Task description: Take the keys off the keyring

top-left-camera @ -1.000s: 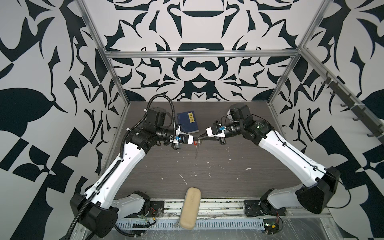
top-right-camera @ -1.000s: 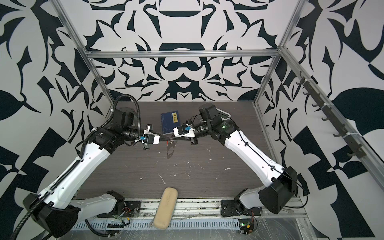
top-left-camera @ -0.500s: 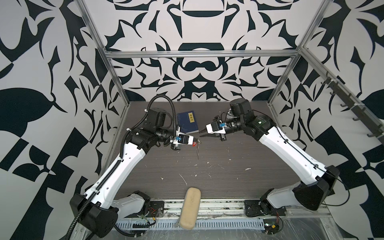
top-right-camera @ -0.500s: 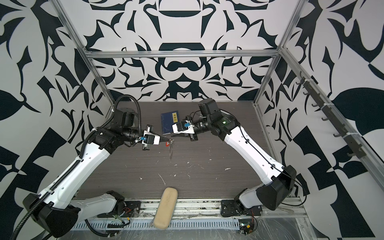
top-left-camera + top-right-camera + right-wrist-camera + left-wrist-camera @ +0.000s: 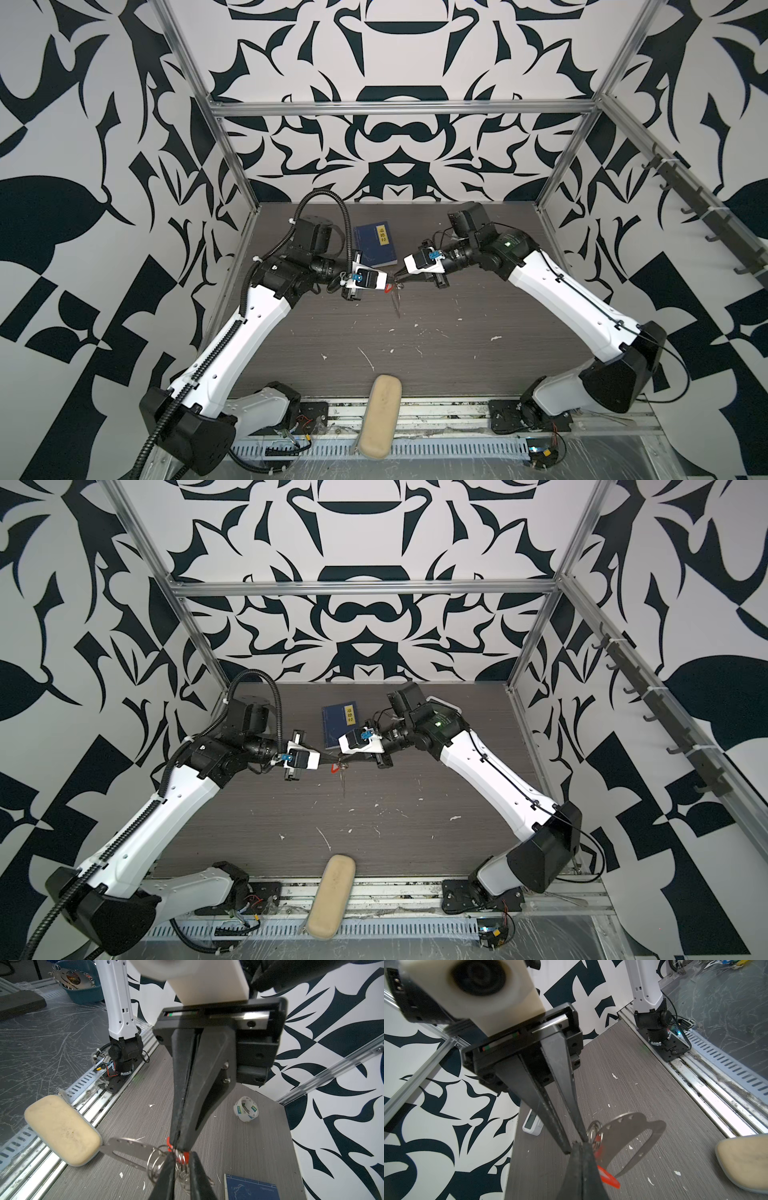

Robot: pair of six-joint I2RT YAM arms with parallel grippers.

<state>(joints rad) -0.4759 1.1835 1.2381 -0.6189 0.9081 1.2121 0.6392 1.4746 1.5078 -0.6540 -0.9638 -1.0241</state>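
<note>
Keys (image 5: 180, 1164): small bunch of wire rings + red tag, held up in the air over the bench (image 5: 457, 353), just 12 o'clock of its ctr in both top views. Keyring (image 5: 616, 1134), a flat grey strap loop w/ small holes, hangs off the bunch twd 6 o'clock. My left fingers (image 5: 209, 1076) are clenched tight, tips on the bunch right at the red tag. My right fingers (image 5: 525, 1088) come in from 3 o'clock, nearly closed, w/ the wire rings not yet pinched in the slit btw them. Tips of both pairs meet. Blue book (image 5: 376, 245) lies flat just at 11 o'clock of the keys. Beige pad (image 5: 380, 409) sits at 6 o'clock on the bench's front edge, well apart. Clear tape roll (image 5: 246, 1108) stands on the bench.
</note>
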